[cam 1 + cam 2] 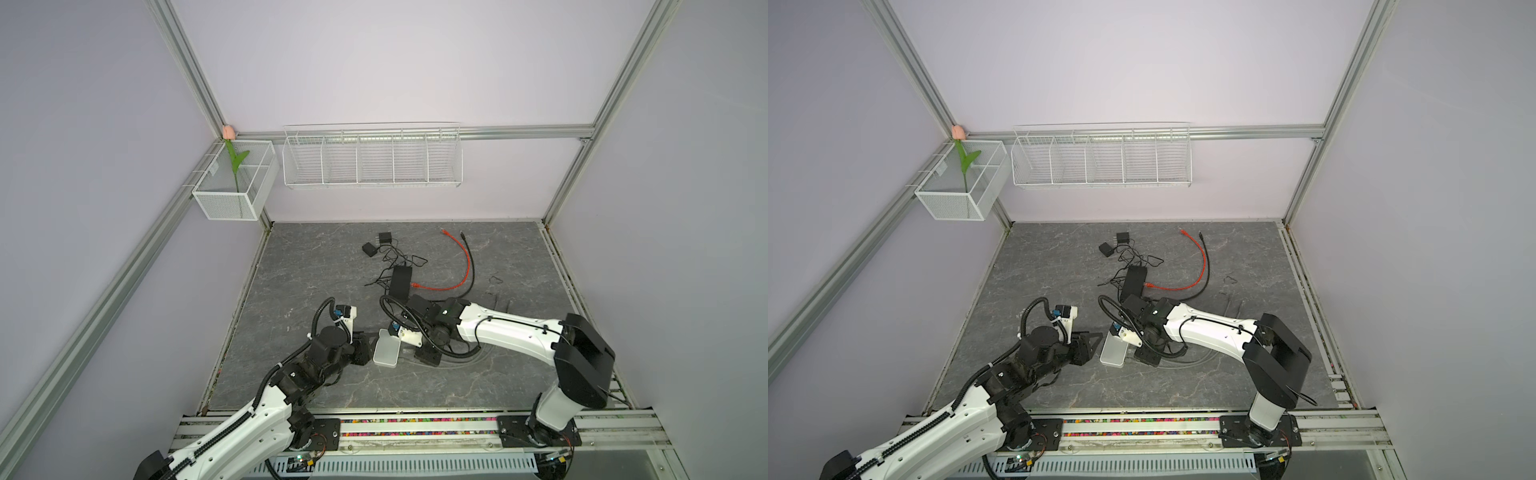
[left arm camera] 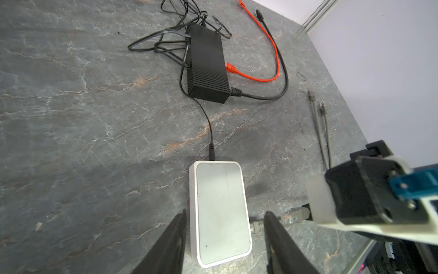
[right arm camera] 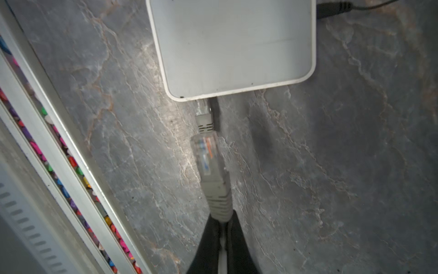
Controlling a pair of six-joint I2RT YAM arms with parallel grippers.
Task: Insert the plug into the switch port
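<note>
No text, brand or number legible in any view. White switch has a plain top face, black power brick just ribs. Any marks on the grey plug are too blurred to read.

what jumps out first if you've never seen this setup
The eye goes to the grey plug pinched in the right fingers, aimed at the edge of the white box at the front middle of the table, beside a second plug already in. The left fingers stand open above and to the left of that box. Farther back, an orange cable curls out of a black box.
</note>
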